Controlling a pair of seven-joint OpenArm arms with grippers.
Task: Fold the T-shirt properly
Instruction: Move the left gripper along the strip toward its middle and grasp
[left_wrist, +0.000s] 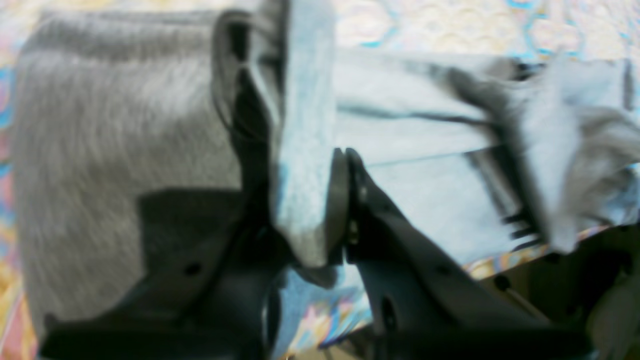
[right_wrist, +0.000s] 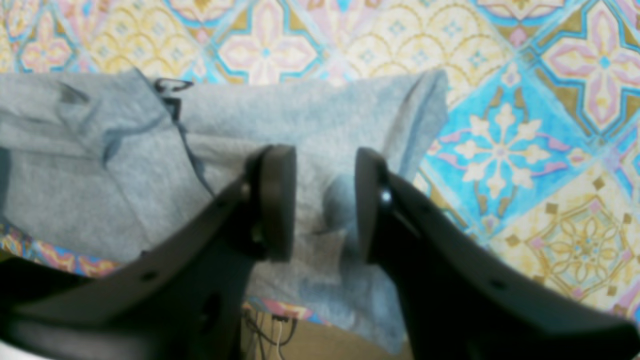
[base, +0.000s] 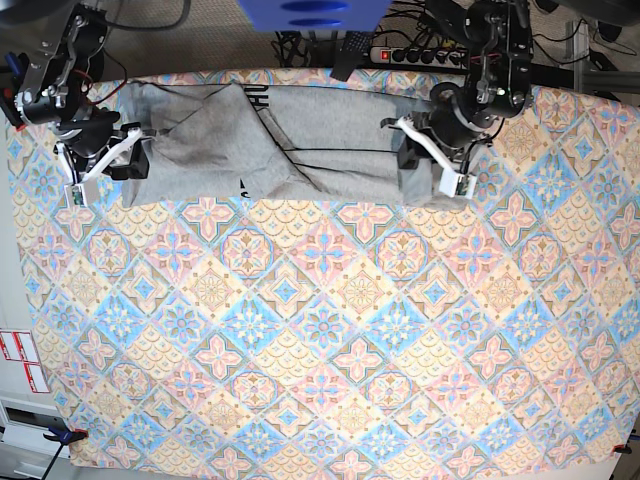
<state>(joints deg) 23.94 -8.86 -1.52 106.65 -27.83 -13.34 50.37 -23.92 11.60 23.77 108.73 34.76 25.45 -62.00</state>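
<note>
The heather-grey T-shirt (base: 300, 140) lies spread sideways along the far edge of the table, with folds and some black lettering (base: 258, 100) showing. My left gripper (left_wrist: 310, 200) is shut on a raised fold of the shirt at its right end, also seen in the base view (base: 428, 160). The blurred shirt (left_wrist: 115, 150) fills most of the left wrist view. My right gripper (right_wrist: 325, 200) is open, its jaws apart well above the shirt's (right_wrist: 300, 120) left end, near a sleeve edge. In the base view it sits at the shirt's left side (base: 100, 165).
The colourful diamond-patterned tablecloth (base: 330, 340) covers the table. The table's far edge (right_wrist: 280, 310) lies just beyond the shirt, with cables below it. A power strip and cables (base: 420, 55) lie behind the table.
</note>
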